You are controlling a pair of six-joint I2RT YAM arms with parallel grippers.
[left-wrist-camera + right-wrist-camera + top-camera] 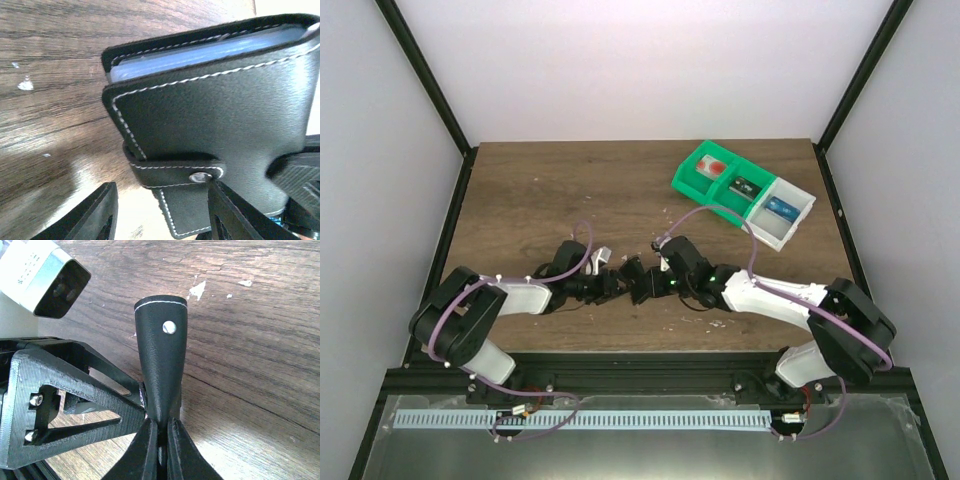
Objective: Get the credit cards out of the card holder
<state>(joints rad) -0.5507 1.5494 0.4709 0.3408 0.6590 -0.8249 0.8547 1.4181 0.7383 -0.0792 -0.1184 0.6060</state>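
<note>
The black card holder (225, 115) with white stitching is held up above the table between both arms, in the middle of the top view (638, 283). Pale blue card edges (200, 54) show in its open top. Its strap with a metal snap (200, 177) hangs between the fingers of my left gripper (162, 192), which is open. The right finger (235, 215) sits by the snap and the left finger (97, 215) stands apart. My right gripper (161, 427) is shut on the holder's lower edge (161, 365), seen edge-on.
At the back right stand a green tray (692, 172) with a red card and a dark card, and beside it a white tray (800, 212) with a blue card. The wood table (540, 200) has small white chips. Black frame posts flank it.
</note>
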